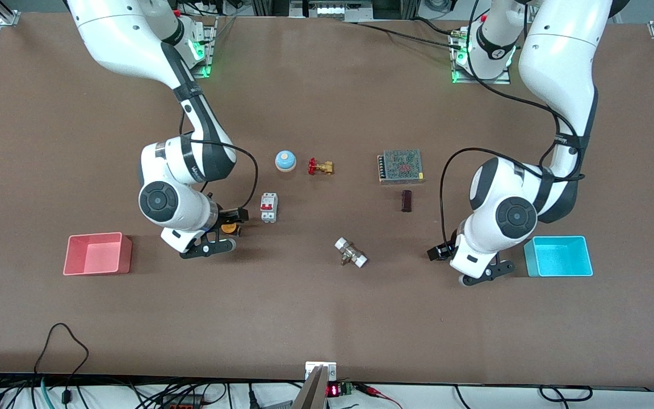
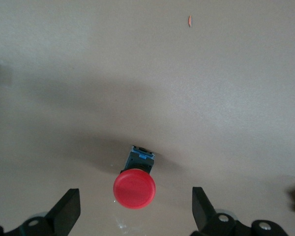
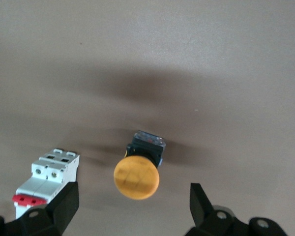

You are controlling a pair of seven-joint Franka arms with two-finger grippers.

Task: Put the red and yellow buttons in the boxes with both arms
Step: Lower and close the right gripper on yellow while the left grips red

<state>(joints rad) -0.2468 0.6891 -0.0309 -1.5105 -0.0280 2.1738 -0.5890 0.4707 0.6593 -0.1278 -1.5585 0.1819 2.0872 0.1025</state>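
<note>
The yellow button [image 3: 136,178] lies on the brown table, its black body beside a white breaker. In the front view it [image 1: 228,228] peeks out under my right gripper [image 1: 229,222]. My right gripper [image 3: 132,211] is open, just above it, one finger on each side. The red button [image 2: 134,189] lies on the table under my open left gripper [image 2: 135,214], between its fingers; the arm hides it in the front view. My left gripper [image 1: 443,251] is low beside the cyan box [image 1: 558,256]. The pink-red box [image 1: 98,254] stands toward the right arm's end, beside the right gripper.
A white breaker with red switches [image 1: 268,207] stands close to the right gripper, also in the right wrist view [image 3: 46,174]. A blue dome [image 1: 285,161], a red-handled brass valve [image 1: 320,166], a mesh-covered power supply [image 1: 400,166], a dark block [image 1: 406,201] and a brass fitting [image 1: 351,253] lie mid-table.
</note>
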